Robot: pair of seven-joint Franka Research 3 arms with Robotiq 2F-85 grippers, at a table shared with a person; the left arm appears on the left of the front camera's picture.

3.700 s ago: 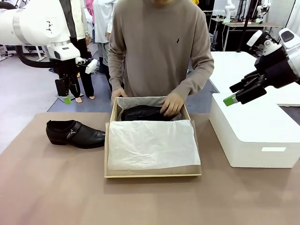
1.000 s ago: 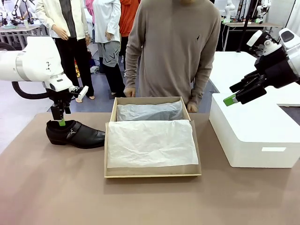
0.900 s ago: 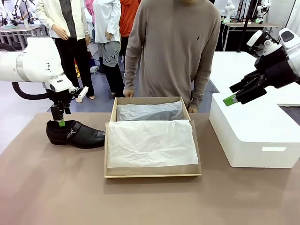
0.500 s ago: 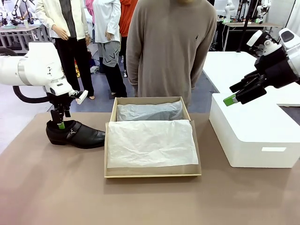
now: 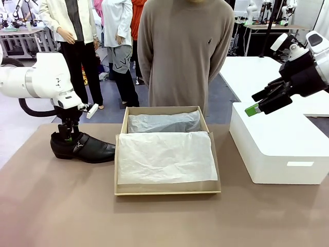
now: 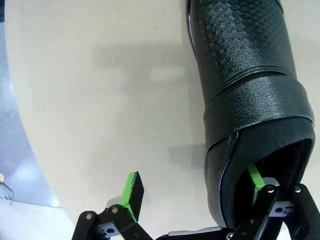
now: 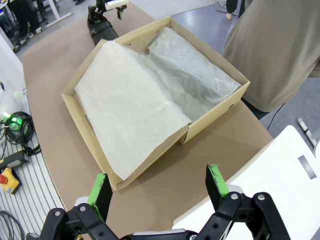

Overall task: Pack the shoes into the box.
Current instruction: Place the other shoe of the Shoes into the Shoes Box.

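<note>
Tan box (image 5: 167, 191), lined with white tissue, is set mid-table. One black shoe (image 5: 90, 149) is laid just beside its left wall. Left gripper (image 5: 68, 137) is spread wide astride the heel rim, one finger inside. Right gripper (image 5: 253, 104) is held wide and empty over a white block (image 5: 277, 149).

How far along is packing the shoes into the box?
Done: the box sits open, lined with tissue paper; anything under it is hidden. In hand: the open left gripper straddles the heel wall of the shoe on the table, not yet closed. Remaining: grip, lift, place it in the box; right gripper hovers open.
</note>
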